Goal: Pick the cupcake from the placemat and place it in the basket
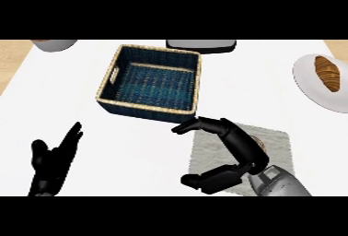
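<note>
Rested low at the left: left hand [53, 159], fingers straight and open. Sat mid-counter: basket [151, 110]. Hovered over the grey placemat [279, 140]: right hand [228, 154], fingers curved but apart, hiding most of the cupcake [259, 142] on it.

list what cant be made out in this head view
- Cupcake: almost fully hidden behind the right robot hand over the placemat; whether it is gripped is unclear.
- Grey dish and dark tray: cut off by the top edge.
- Plate with bread: cut by the right edge.
</note>
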Tool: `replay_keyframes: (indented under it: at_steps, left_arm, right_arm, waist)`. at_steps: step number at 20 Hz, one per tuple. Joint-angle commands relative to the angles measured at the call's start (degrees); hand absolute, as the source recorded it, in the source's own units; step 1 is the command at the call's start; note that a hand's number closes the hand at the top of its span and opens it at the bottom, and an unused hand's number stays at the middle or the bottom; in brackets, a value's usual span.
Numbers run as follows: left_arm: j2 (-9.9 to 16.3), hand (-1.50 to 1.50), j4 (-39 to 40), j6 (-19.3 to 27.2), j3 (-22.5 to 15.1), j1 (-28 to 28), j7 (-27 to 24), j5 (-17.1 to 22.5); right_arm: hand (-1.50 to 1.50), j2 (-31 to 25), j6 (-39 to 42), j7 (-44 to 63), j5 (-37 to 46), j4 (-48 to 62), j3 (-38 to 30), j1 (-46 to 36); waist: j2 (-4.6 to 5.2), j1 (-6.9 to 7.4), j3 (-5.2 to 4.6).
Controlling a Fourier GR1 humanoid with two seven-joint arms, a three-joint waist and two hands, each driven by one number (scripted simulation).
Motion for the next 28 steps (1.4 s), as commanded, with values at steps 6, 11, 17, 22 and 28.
replay_keyframes:
  at_steps: [6, 11, 17, 22, 28]
  left_arm:
    - [-0.19, 0.00, 3.44, -0.05, 0.92, 2.47, 3.22, 1.44]
    - [0.20, 0.00, 2.09, -1.04, -0.04, 4.86, 2.19, 0.55]
    - [-0.63, 0.00, 1.70, -0.60, 0.16, 4.17, 2.91, 0.33]
    - [-0.08, 0.00, 4.47, -3.23, 2.01, 3.98, 0.73, 1.38]
    - [-1.88, 0.00, 4.90, -3.16, 1.17, 2.75, 0.75, -0.37]
  right_arm:
    - [-1.50, -17.33, -1.16, 20.98, 19.52, -9.42, -3.52, -10.42]
    - [-1.50, -29.76, 13.71, 29.77, 12.24, -14.77, -11.32, -18.15]
    - [-1.50, -41.15, 31.46, 34.75, -2.10, -14.72, -16.29, -21.95]
    - [-1.50, -48.27, 42.36, 38.28, -11.64, -14.71, -17.62, -22.94]
    - [-1.50, -52.02, 47.19, 41.25, -18.66, -13.78, -22.42, -23.88]
  waist:
    - [-0.33, -2.42, -0.94]
    - [-0.15, -1.60, -0.83]
    - [0.21, -1.30, -0.80]
    - [0.25, -1.40, -0.77]
    - [0.45, -0.51, -0.66]
